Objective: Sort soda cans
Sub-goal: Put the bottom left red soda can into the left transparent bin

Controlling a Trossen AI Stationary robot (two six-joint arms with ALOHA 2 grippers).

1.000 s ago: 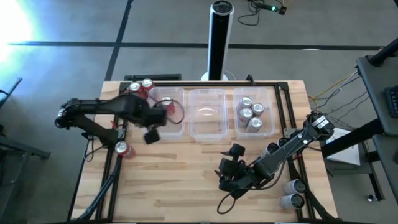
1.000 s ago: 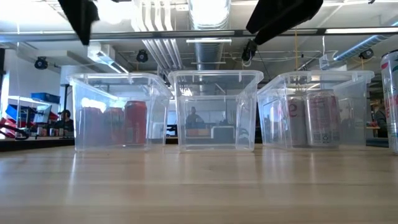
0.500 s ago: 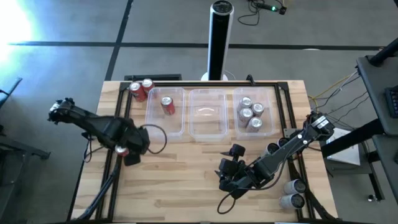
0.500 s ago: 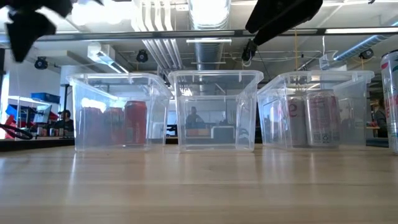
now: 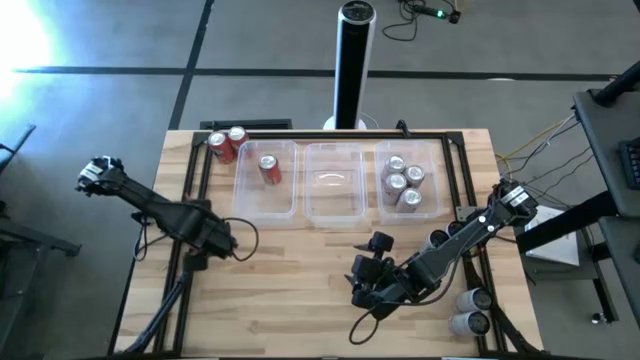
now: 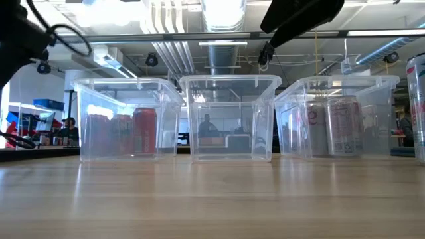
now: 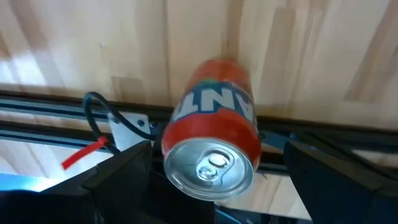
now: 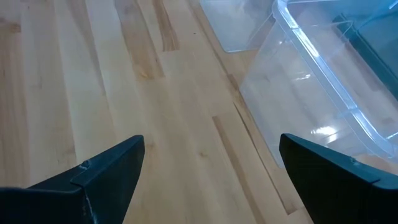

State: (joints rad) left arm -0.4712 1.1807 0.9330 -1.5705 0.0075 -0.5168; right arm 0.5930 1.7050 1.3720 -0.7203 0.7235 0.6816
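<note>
Over the left edge of the wooden surface [image 5: 290, 290], the left gripper [image 7: 211, 186] is hanging with its jaws spread wide on either side of a red can [image 7: 211, 146]. That can is standing beside the dark rail [image 7: 323, 127] at the surface's edge, its silver top facing the wrist camera, and neither finger is touching it. From above, the left arm is hiding this can.

Along the far side, three clear tubs are sitting in a row. One red can [image 5: 268, 167] is standing in the left tub [image 5: 285, 205], and two more red cans [image 5: 226, 143] are standing just outside its far left corner. The middle tub [image 5: 333, 210] is holding no cans. Four silver-grey cans [image 5: 401, 180] are standing together in the right tub [image 5: 435, 205].

Near the front right of the surface, the right gripper [image 8: 208, 171] is hovering above bare wood with its jaws wide open and holding nothing. Two more silver-topped cans [image 5: 470, 310] are standing by the front right corner, beside the right arm. Another can [image 6: 417, 109] is showing at the right edge of the low view.
</note>
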